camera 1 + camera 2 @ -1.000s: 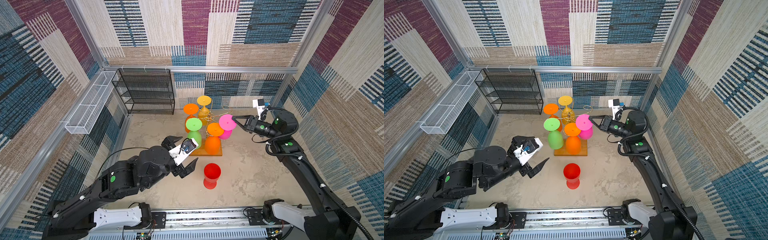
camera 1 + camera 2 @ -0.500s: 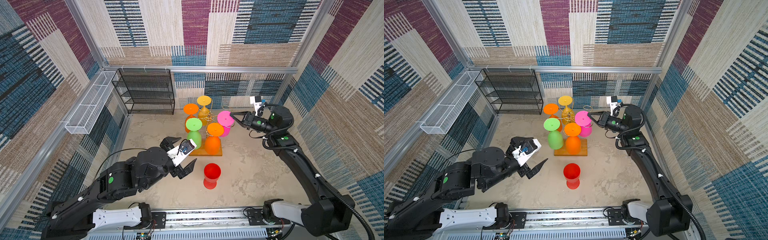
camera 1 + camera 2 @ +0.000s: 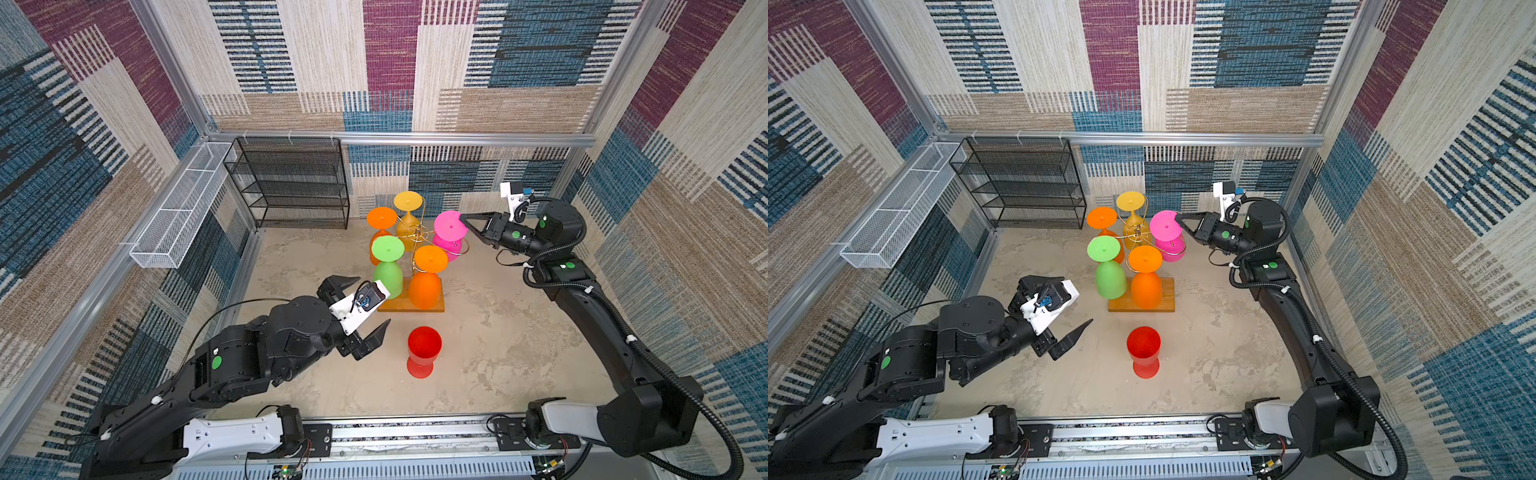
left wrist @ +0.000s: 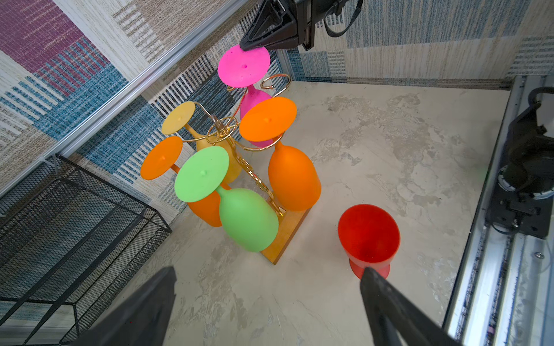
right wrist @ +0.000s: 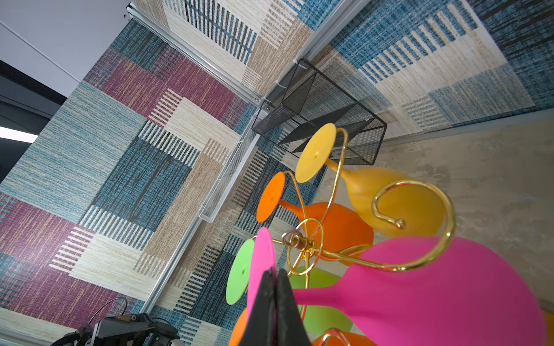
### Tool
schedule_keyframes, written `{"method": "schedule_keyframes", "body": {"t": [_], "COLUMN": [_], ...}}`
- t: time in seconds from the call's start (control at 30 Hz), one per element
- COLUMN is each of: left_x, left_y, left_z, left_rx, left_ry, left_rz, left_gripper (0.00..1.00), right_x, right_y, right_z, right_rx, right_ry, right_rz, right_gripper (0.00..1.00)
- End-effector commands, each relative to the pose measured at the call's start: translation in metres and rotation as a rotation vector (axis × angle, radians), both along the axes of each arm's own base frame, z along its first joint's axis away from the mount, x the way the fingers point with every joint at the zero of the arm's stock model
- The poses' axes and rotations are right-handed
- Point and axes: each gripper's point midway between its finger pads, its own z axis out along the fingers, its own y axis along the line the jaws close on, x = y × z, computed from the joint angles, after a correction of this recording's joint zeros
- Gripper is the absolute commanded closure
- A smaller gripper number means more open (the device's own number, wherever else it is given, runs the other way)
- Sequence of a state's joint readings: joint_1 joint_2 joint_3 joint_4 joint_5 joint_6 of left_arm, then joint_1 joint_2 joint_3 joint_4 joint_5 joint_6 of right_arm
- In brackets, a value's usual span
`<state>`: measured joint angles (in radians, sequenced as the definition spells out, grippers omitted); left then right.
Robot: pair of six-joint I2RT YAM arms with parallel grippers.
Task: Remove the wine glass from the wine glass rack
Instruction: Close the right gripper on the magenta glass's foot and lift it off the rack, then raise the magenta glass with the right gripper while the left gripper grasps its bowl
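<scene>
Wine glass in red (image 3: 424, 347) stands nearest, upright and free-standing, beside the wide-open, empty left gripper (image 4: 266, 271). Behind, the wine glass rack (image 3: 436, 305) hangs five by their feet. Farthest, the right gripper (image 3: 460, 216), closed, meets the foot rim of the pink wine glass (image 3: 448, 226), probably to slide it out; the right wrist view shows its fingers (image 5: 260, 314) pressed together, which is unclear from above

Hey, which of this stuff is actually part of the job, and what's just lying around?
In the job: wine glass rack; pink wine glass hanging on it; right gripper, shut on its foot.
Lying about: red wine glass upright on the table; black mesh shelf; white mesh basket.
</scene>
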<state>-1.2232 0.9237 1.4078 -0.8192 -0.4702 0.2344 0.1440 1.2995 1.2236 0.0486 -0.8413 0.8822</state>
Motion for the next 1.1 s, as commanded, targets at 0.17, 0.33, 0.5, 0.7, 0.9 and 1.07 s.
{"method": "schedule_keyframes", "body": {"t": [0.17, 0.33, 0.5, 0.7, 0.9, 1.07], "left_x": [0.0, 0.001, 0.007, 0.021, 0.049, 0.061], "left_y": [0.0, -0.002, -0.013, -0.034, -0.042, -0.065], "left_z": [-0.002, 0.0, 0.02, 0.063, 0.088, 0.099], "left_rx": [0.001, -0.008, -0.106, -0.321, -0.545, -0.643], "left_ry": [0.004, 0.001, -0.042, -0.071, 0.052, 0.158], "left_rz": [0.001, -0.001, 0.001, -0.031, -0.129, -0.281], "left_gripper": [0.02, 0.02, 0.03, 0.04, 0.05, 0.05], "right_x": [0.004, -0.004, -0.021, -0.065, -0.126, -0.16], "right_y": [-0.03, -0.061, -0.089, -0.106, -0.096, -0.069], "right_z": [0.0, 0.002, 0.019, 0.087, 0.15, 0.166], "right_rx": [-0.009, -0.013, -0.064, -0.087, -0.027, 0.128], "right_ry": [-0.015, -0.021, -0.071, -0.297, -0.564, -0.66], "right_rz": [-0.124, -0.208, -0.324, -0.453, -0.42, -0.163], "right_gripper": [1.0, 1.0, 1.0, 1.0, 1.0, 1.0]}}
